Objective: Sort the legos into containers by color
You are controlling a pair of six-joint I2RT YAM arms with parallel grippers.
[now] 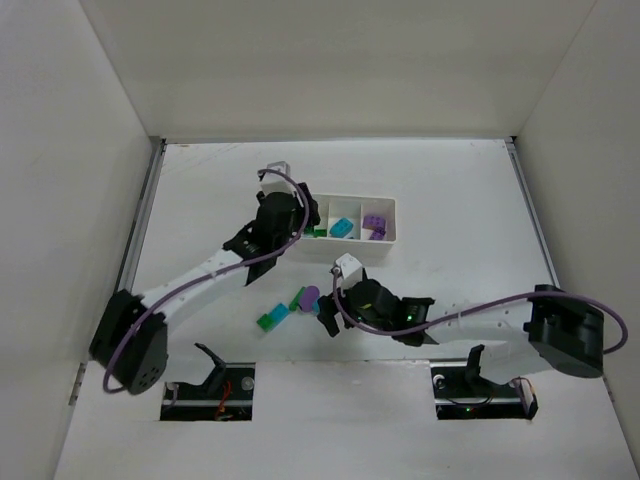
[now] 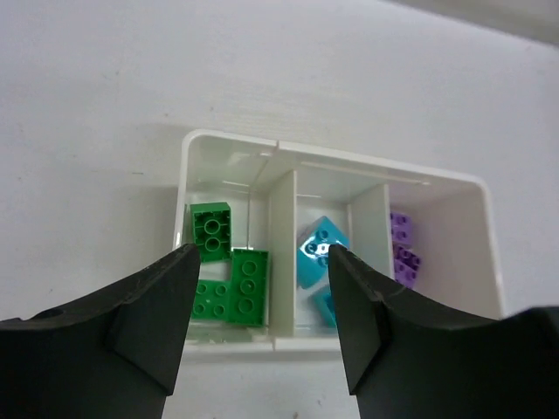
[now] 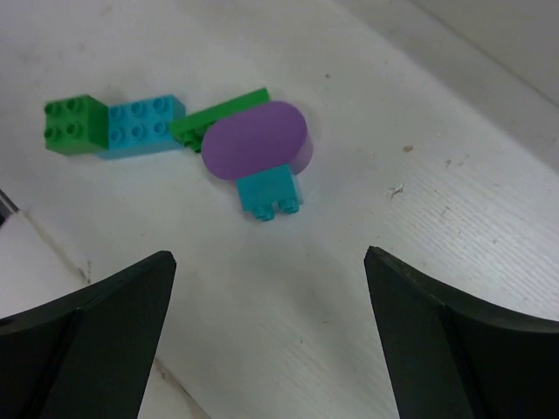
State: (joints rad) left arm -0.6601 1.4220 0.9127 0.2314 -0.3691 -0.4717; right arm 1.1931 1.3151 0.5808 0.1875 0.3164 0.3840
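The white three-compartment tray [image 1: 392,212] sits at mid-table. In the left wrist view its left compartment [image 2: 203,166] holds green bricks [image 2: 229,279], the middle holds teal bricks [image 2: 320,250] and the right holds purple bricks [image 2: 402,248]. My left gripper [image 2: 262,255] is open and empty, hovering over the tray's near-left part [image 1: 308,216]. Loose legos lie near the front: a green brick [image 3: 73,126], a teal brick [image 3: 140,127], a flat green plate [image 3: 220,113], a purple oval piece [image 3: 255,140] and a small teal brick [image 3: 271,194]. My right gripper [image 3: 269,260] is open and empty just short of them [image 1: 328,312].
White walls enclose the table on the left, right and back. The loose cluster [image 1: 290,306] lies between the tray and the arm bases. A table edge or seam [image 3: 52,249] runs close to my right gripper's left finger.
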